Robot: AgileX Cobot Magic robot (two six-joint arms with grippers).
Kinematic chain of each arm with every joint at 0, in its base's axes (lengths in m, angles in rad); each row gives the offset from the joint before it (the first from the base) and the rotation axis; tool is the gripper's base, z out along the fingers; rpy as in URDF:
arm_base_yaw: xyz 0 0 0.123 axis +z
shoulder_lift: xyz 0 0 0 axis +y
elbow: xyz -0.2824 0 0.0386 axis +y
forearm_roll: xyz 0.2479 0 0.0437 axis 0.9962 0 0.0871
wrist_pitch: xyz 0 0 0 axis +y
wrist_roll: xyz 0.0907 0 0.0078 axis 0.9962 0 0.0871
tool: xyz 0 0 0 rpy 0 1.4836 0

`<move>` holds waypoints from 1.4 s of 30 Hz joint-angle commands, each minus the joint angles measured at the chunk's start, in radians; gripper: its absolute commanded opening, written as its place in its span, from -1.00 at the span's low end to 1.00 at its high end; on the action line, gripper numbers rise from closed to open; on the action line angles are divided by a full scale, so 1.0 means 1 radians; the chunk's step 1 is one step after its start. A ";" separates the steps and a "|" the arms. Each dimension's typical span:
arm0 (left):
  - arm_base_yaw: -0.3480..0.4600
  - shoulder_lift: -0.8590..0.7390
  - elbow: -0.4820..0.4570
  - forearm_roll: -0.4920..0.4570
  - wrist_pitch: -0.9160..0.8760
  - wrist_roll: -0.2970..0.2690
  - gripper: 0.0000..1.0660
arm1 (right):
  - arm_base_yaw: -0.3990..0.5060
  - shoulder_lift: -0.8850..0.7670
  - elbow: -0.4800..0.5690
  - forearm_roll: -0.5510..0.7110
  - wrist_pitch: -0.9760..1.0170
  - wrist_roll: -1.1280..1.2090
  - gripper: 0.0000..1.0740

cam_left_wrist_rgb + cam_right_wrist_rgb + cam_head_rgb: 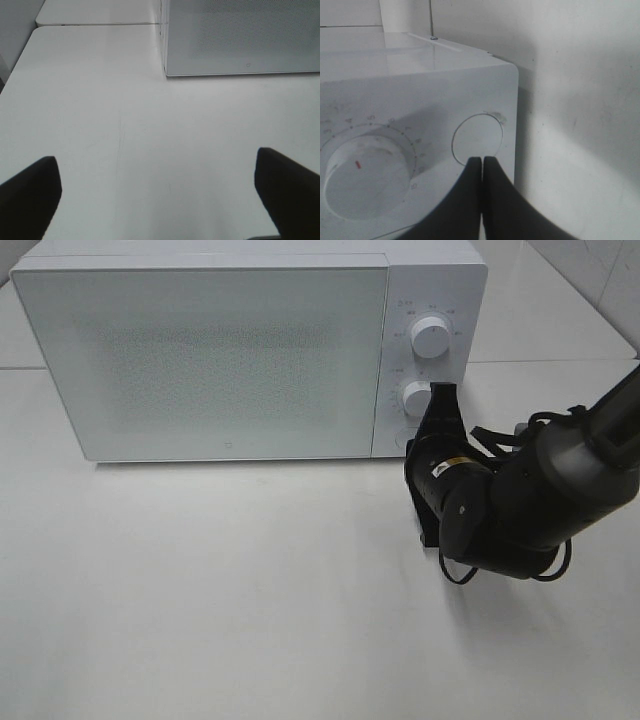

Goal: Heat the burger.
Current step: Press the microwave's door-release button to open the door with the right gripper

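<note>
The burger is out of view in every frame. The white microwave (220, 350) stands at the back of the table with its frosted door (200, 360) closed. My right gripper (413, 440) is shut, with nothing between its fingers. Its tips (482, 159) rest at the rim of the round button (477, 135) at the foot of the control panel, beside the lower dial (367, 172). My left gripper (157, 175) is open over bare white table, its two dark fingers (30, 190) wide apart. The microwave's front corner (240, 35) lies ahead of it.
The control panel carries an upper dial (429, 339) and a lower dial (416, 395). The right arm's dark body (520, 500) with a looped cable reaches in from the right. The white table (220, 590) stretches in front of the microwave. A wall stands behind.
</note>
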 commanded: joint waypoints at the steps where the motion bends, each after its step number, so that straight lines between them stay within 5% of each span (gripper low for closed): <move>1: 0.003 -0.013 0.001 0.002 0.004 -0.003 0.86 | -0.013 0.021 -0.025 -0.015 0.003 -0.001 -1.00; 42: 0.003 -0.004 0.001 0.002 0.004 -0.003 0.86 | -0.086 0.123 -0.215 -0.077 -0.147 -0.033 -1.00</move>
